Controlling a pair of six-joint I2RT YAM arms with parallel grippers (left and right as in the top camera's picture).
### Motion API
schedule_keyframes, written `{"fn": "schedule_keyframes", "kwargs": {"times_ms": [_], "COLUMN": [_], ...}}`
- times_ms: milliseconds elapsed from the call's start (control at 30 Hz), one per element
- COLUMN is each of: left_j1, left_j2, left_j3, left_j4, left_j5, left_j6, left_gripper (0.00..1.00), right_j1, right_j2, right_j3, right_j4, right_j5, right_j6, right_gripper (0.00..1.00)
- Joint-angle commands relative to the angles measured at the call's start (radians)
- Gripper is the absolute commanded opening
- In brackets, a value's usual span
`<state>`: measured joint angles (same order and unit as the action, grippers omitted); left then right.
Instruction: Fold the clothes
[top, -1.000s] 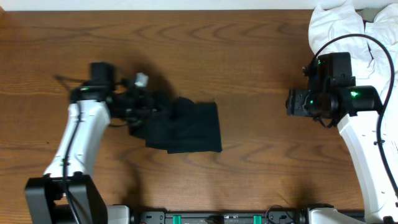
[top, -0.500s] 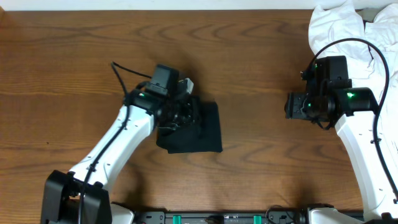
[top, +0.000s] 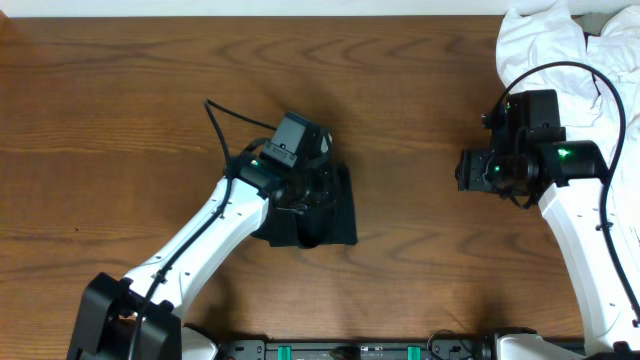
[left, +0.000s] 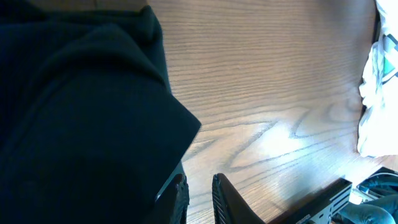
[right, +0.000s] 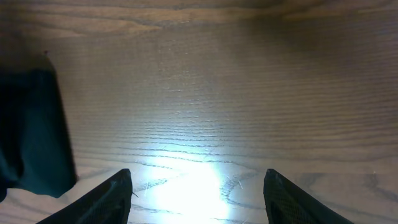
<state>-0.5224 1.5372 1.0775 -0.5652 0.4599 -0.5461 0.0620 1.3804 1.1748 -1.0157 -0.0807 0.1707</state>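
The black clothes (top: 335, 215) lie folded into a compact block at the table's middle. My left arm (top: 285, 160) reaches over their left part. In the left wrist view the black fabric (left: 74, 106) fills the left side and lies behind one finger. My left gripper (left: 199, 182) stands open by a narrow gap, with bare wood showing between the fingers and nothing in them. My right gripper (top: 466, 168) hovers well to the right of the clothes. It is wide open (right: 198, 174) over bare wood, and the clothes' edge (right: 31, 130) shows at far left.
A heap of white garments (top: 555, 50) lies at the back right corner, behind my right arm, and also shows at the right edge of the left wrist view (left: 373, 93). Bare wooden table (top: 420, 230) separates the clothes from my right gripper.
My left arm swung right, carrying the garment's left part over onto the rest. Its shut jaws have parted slightly and the fabric is out of them. The right arm stayed put.
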Motion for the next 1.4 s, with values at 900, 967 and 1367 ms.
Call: {"fn": "schedule_keyframes", "kwargs": {"times_ms": [900,967,1367], "left_j1": [0.313,0.313,0.313], "left_j2": [-0.032,0.011,0.149], "left_j3": [0.024,0.024,0.024], "left_j4": [-0.197,-0.196,-0.190], "left_j5": [-0.252,-0.252,-0.270], "left_j6": [0.223,0.224,0.224], "left_gripper": [0.26,0.26,0.26], "right_j1": [0.479,0.515,0.625], "right_j2": [0.183,0.223,0.336], "right_j3": [-0.008,-0.008,-0.008], "right_j4": [0.203,0.239,0.378], "right_j5": [-0.626,-0.627,-0.620], "right_j6": [-0.156,-0.132,-0.013], "right_gripper": [0.74,0.74,0.68]}}
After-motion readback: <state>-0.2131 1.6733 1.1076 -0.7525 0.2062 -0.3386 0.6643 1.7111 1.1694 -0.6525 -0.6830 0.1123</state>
